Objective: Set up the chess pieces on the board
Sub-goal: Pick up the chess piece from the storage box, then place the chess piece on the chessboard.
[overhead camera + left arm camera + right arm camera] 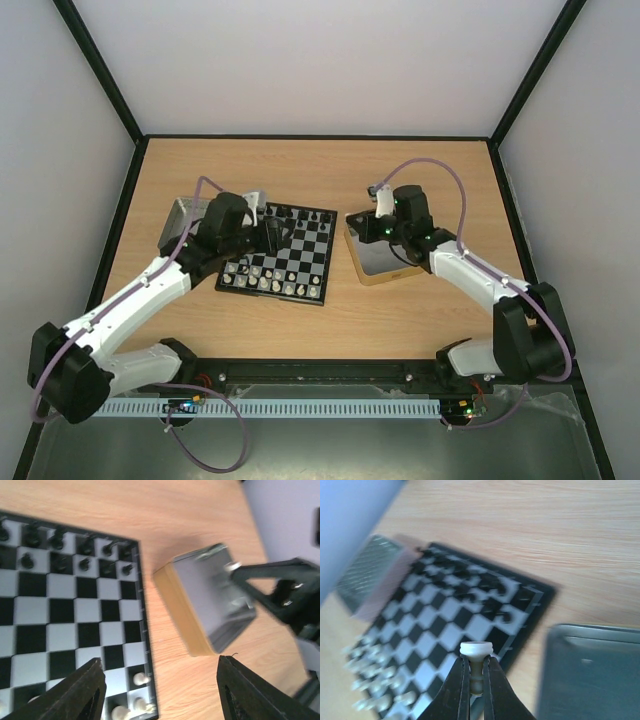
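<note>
The board lies at mid-table, with white chess pieces lined along its near side and black pieces along its far side. My right gripper is shut on a single white chess piece, held base-up above the gap between the board and the gold-sided tin. In the top view this gripper hovers over the tin. My left gripper is open and empty above the board's corner, near a few white pieces. In the top view the left gripper hangs over the board's far left.
A grey metal tray sits left of the board, partly under my left arm. Black pieces fill the board's far rows. The tin stands right of the board, with my right arm over it. Walls enclose the table.
</note>
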You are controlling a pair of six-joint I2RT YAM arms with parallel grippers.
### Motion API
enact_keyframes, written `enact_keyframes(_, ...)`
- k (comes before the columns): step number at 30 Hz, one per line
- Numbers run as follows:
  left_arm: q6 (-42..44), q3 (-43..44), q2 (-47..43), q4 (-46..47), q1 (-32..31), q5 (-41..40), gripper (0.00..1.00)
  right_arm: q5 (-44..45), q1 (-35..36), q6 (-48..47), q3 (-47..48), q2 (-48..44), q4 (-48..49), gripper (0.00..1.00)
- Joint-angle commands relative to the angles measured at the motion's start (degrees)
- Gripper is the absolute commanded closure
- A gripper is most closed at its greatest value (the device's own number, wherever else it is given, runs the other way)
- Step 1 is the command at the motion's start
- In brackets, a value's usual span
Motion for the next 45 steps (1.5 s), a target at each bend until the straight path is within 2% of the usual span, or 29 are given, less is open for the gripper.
enact_keyframes(1, -7.52, -2.35, -3.47, 14.79, 0.61, 9.56, 0.32, -17.6, 2.43, -1.92, -0.78, -2.09, 3.03, 0.98)
enact_keyframes(5, -11.54, -3.17, -2.65, 20.53, 0.9, 15.53, 0.25, -24.13, 4.9, -3.44, 1.65, -2.35, 3.54, 0.98)
enact_keyframes(10, -15.8, -3.85, 1.29, 25.03, 0.85, 22.77, 0.25, -29.06, 6.86, -4.81, 4.56, -1.45, 3.31, 0.98)
enact_keyframes(24, -25.04, -7.87, 4.66, 33.31, 0.9, 25.7, 0.62, -30.57, 7.45, -1.4, 5.84, 0.97, 8.76, 0.98)
enact_keyframes(29, -26.23, -8.06, 5.15, 34.05, 0.93, 25.13, 0.7, -31.02, 7.54, -1.13, 5.66, 1.17, 9.33, 0.98)
enact_keyframes(32, -27.26, -8.3, 4.96, 34.89, 1.15, 24.4, 0.69, -31.18, 7.63, -1.6, 5.55, 0.99, 9.12, 0.98)
enact_keyframes(36, -29.3, -9.04, 4.6, 36.62, 1.28, 23.61, 0.62, -31.01, 7.71, -1.92, 5.17, 0.8, 8.9, 0.98)
enact_keyframes(42, -32.75, -10.64, 4.55, 40.6, 1.58, 23.4, 0.62, -30.6, 7.73, -2.4, 5.07, 1.04, 8.64, 0.98)
enact_keyframes(45, -33.41, -10.5, 5.14, 40.75, 1.66, 23.58, 0.58, -30.47, 7.8, -2.7, 4.98, 1.15, 8.6, 0.98)
